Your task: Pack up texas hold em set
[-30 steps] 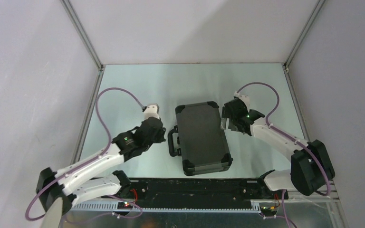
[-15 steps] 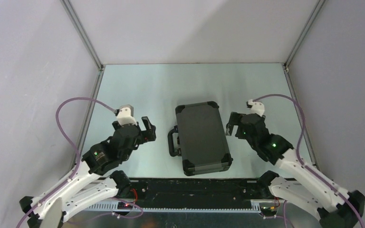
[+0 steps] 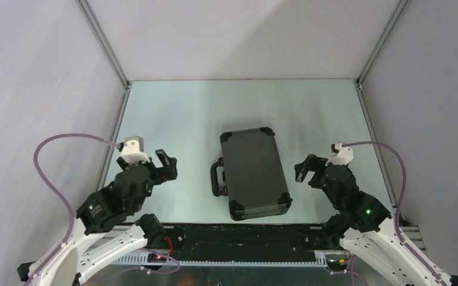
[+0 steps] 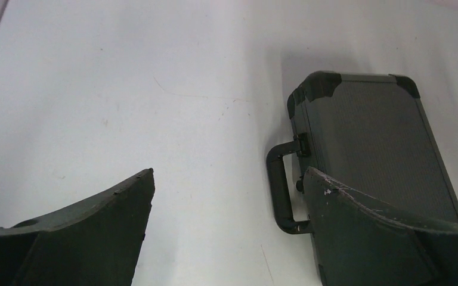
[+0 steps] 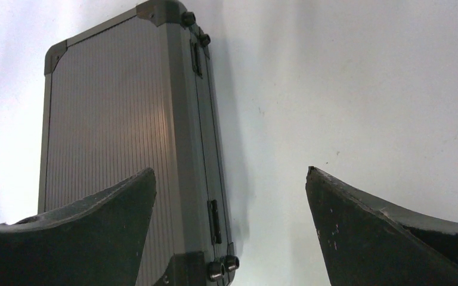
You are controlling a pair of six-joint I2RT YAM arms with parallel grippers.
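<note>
We see the black rectangular ribbed case with metal-trimmed edges lying flat and closed near the middle of the pale metal table, its black loop handle facing our left arm and its hinged edge facing the right one. Our left gripper hovers well apart from the handle side, jaws spread wide with nothing between them, and the case shows past one finger in the wrist view. Our right gripper hangs near the hinged edge without touching it, jaws likewise wide and empty.
</note>
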